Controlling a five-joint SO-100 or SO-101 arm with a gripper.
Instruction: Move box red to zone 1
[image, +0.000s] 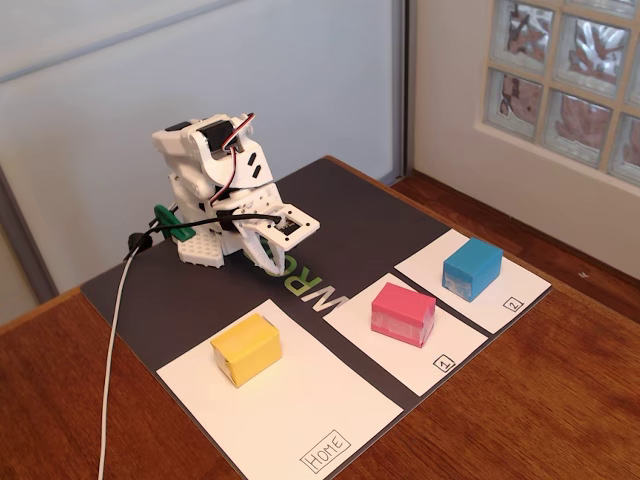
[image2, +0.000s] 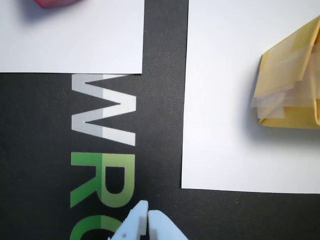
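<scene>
1. Looking at the fixed view, box red (image: 403, 312) already sits on zone 1 (image: 455, 352), the white sheet with the little boxed "1" in its near corner. So as far as I can judge, the job looks done, or near enough.

2. The arm is folded up at the back of the dark mat (image: 200, 300), well apart from all three boxes. The gripper (image2: 148, 214) pokes in at the bottom edge of the wrist view, its pale tips pressed together with nothing between them, hanging over the green lettering (image2: 107, 180).

3. Only a sliver of box red (image2: 55, 2) shows at the top left of the wrist view, so no grip details from there.

4. Handling guess: it's a small paper-wrapped block, probably very light and maybe hollow. The yellow box (image2: 290, 85) has loose folded wrapping and what looks like tape at its end, and I'd expect the red one to be built the same.

5. That means soft-ish walls. Squeeze hard and the paper could dent or crumple; squeeze too little and the smooth wrap may slip.

6. If it needs another nudge, I'd take it across the narrow width, on the two long flat sides, around mid-height, not on the folded ends.

7. The blue box (image: 472, 268) sits on the neighbouring sheet marked "2" (image: 520, 290), near but not touching, so there's room for fingers.
</scene>
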